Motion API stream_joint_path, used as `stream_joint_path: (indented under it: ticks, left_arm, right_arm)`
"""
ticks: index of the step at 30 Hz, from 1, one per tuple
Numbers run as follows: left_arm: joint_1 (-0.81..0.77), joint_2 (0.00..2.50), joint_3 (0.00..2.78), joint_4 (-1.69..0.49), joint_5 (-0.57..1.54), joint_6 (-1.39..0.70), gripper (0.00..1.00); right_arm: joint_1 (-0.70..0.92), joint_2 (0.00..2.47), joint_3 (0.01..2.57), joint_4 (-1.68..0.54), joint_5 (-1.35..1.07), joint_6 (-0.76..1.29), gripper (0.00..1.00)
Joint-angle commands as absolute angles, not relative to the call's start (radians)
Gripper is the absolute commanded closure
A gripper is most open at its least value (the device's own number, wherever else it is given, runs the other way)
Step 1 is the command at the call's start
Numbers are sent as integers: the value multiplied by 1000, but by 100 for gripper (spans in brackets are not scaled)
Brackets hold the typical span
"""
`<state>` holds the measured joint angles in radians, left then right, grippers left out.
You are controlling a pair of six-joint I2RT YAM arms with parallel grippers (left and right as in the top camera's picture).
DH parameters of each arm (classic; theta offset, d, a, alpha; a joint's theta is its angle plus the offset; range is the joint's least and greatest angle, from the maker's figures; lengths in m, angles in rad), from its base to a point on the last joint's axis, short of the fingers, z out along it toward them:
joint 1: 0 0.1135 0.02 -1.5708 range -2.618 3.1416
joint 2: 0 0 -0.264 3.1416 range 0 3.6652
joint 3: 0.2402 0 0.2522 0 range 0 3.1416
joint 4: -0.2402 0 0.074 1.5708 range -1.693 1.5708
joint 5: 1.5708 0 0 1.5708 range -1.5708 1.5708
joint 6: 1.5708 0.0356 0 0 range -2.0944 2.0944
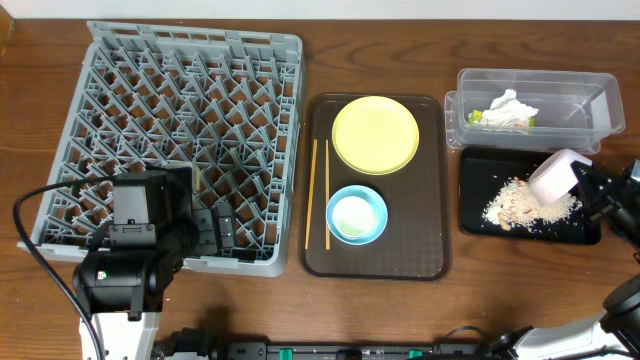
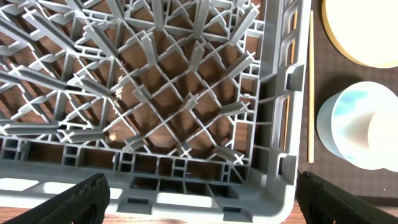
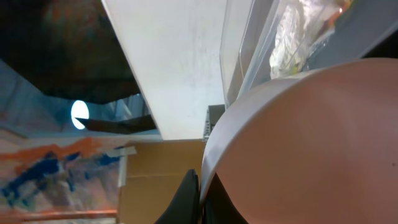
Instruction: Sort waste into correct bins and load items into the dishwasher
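My right gripper (image 1: 580,185) is shut on the rim of the white bowl with the pinkish outside (image 1: 552,177), held tipped over the black tray (image 1: 475,218), where beige crumbs (image 1: 515,205) lie heaped. The bowl (image 3: 311,143) fills the lower right of the right wrist view, its rim pinched between my fingers (image 3: 200,199). The crumpled white wrapper (image 1: 505,110) lies in the clear tub (image 1: 590,95). On the brown serving tray (image 1: 430,255) sit the yellow-green plate (image 1: 375,134), the light blue bowl (image 1: 356,214) holding the small white cup (image 2: 382,130), and the chopsticks (image 1: 320,190). My left gripper (image 2: 199,202) is open over the grey dish rack's (image 1: 270,60) front right corner.
The rack (image 2: 273,93) holds nothing that shows. The left arm's black body (image 1: 140,240) covers the rack's front left part. The clear tub stands just behind the black tray at the table's right edge.
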<state>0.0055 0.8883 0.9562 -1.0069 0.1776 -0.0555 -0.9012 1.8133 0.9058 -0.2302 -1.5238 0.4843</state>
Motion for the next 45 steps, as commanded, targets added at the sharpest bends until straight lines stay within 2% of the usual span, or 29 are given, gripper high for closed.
stream_joint_path:
  ticks: [1,10,15,19,22,27,31,34,38,45]
  left_arm:
    - [10,888,974,-1010,179,-65,4]
    - [10,888,974,-1010,179,-65,4]
    - [10,888,974,-1009,179,-65,4]
    - [10,888,974,-1009,179,-65,4]
    - [10,888,974,-1009,179,-65,4]
    - [10,888,974,-1009,179,-65,4]
    - [10,888,974,-1009,179,-65,4]
    - [10,888,974,-1009,179,-65,4]
    - [10,888,974,-1009,179,-65,4]
    - [10,888,974,-1009,179,-65,4]
  right_arm:
    - [-855,1820,907,-228,-1561,575,99]
    - [-632,1774,907,-229,-1561,563,99]
    - [-476,1638,908,-197,-1559,561,99]
    - [-335,1506,909,-99,-1467,584,99]
    - [-205,1438,909,4,-1316,546,99]
    - [32,1419,909,15,-949,308,99]
    - [245,1445,909,-53,-453,94,99]
    - [361,1467,909,-68,-180,-40,99]
    - [461,1506,909,-49,-25,-172,99]
    - [489,1637,909,36,-5,-115,99]
